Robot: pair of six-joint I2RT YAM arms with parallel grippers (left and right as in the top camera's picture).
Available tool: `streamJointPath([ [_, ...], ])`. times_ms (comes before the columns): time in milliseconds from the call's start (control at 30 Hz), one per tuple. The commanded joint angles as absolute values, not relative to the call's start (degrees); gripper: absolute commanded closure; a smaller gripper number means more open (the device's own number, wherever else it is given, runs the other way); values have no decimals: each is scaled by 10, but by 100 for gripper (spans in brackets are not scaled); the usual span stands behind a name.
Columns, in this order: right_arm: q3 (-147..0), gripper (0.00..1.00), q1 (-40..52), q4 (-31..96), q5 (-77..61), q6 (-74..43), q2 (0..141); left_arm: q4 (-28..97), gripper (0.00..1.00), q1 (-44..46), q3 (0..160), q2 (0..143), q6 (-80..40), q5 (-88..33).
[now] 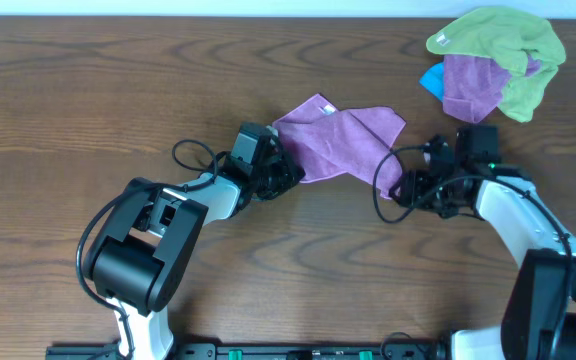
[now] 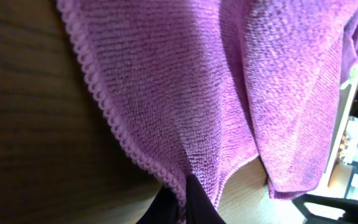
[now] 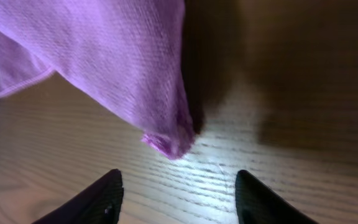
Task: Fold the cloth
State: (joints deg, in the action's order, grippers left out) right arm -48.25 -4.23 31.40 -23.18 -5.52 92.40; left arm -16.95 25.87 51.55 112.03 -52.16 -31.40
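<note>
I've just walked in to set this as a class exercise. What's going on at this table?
Two robot arms are working on a purple cloth in the middle of the wooden table. The left gripper has its fingers pinched on one edge of it. The right gripper is open, with a corner of the cloth just ahead of it, not gripped. The cloth is rumpled, not yet folded. A pile of other cloths lies apart at the table's far right.

Loads of bare table [image 1: 98,90] left of the purple cloth [image 1: 340,143] and behind it. Right-rear of it, a heap of green, purple and blue cloths [image 1: 493,60] blocks that corner. Near side's crowded: left gripper [image 1: 286,172] clamped on one end, right gripper [image 3: 178,180] spread wide by the other.
</note>
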Motion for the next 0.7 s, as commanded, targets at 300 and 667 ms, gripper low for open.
streamJointPath([
  [300, -453, 48, -15, 220, -241, -78, 922, -170, 94, 255, 512, 1127, -488, -359],
  [667, -453, 64, -7, 199, -211, -88, 925, -168, 94, 245, 512, 1127, -475, -377],
])
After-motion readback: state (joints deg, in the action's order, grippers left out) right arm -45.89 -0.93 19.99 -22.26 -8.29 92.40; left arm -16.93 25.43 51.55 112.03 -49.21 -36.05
